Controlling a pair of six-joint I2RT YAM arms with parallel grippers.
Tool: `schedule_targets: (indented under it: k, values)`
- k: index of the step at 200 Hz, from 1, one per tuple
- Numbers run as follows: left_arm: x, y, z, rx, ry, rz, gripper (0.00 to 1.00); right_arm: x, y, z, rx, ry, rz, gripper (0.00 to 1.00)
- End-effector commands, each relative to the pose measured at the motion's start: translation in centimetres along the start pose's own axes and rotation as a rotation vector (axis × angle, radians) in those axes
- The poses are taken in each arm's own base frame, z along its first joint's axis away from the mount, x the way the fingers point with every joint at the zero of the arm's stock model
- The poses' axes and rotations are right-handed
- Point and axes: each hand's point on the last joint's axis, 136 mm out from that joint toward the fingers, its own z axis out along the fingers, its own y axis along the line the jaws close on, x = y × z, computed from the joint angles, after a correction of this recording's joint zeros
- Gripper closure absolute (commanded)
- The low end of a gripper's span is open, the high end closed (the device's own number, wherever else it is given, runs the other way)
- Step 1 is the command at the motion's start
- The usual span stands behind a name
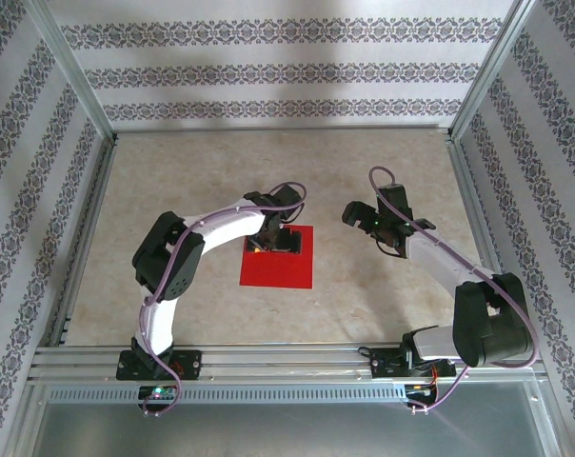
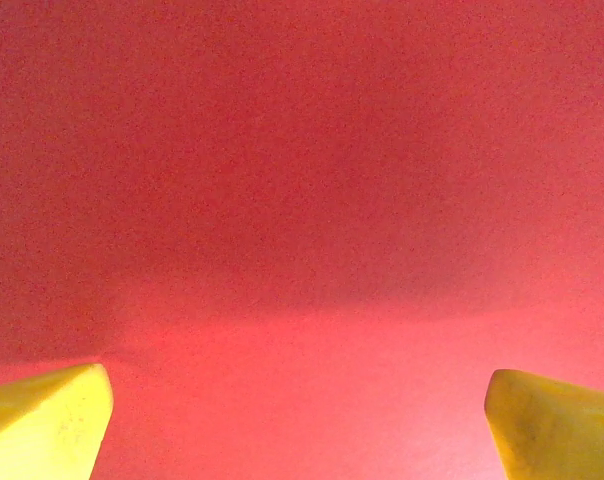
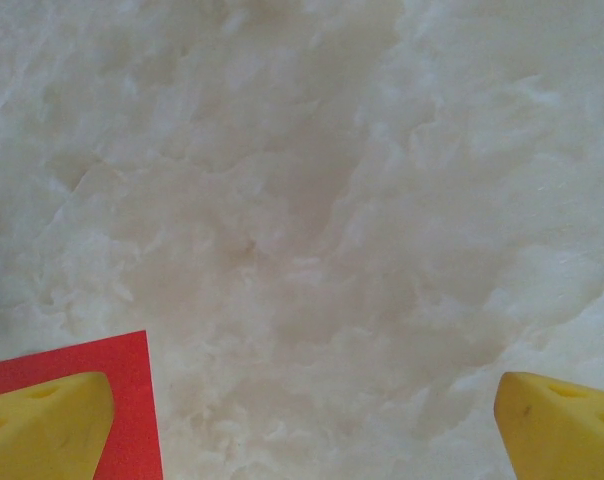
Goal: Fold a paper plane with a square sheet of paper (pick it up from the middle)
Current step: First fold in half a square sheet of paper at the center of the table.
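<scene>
Zero folds yet: you're at the pickup step. On the worktop (image 1: 383, 305) the square sheet of paper (image 1: 286, 271) lies flat near the centre, well clear of every edge. Your left claw (image 2: 297, 385) hangs over the sheet's middle, jaws spread wide, gripping nothing. Your right claw (image 3: 302, 390) is also wide apart and empty, over bare worktop just off the sheet's right edge, with one sheet corner under its left finger. Next move, as I judge it: lower the left claw onto the sheet's middle and pinch up a ridge. Thin flat paper may slip, so close slowly.
</scene>
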Motion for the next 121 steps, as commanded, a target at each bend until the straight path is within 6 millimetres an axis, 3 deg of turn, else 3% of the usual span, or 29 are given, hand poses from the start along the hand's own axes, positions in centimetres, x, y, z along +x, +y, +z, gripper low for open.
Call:
schedule_targets:
  k: [1,121]
  values:
    - [1.0,-0.2,-0.1,-0.056,0.042,-0.006,0.05,0.6,-0.4,0.2,-0.004,0.016,-0.008,0.02]
    - [1.5,0.5,2.2,-0.143,0.097,-0.027,0.12,0.6,0.0,0.4,-0.026,0.020,0.000,0.02]
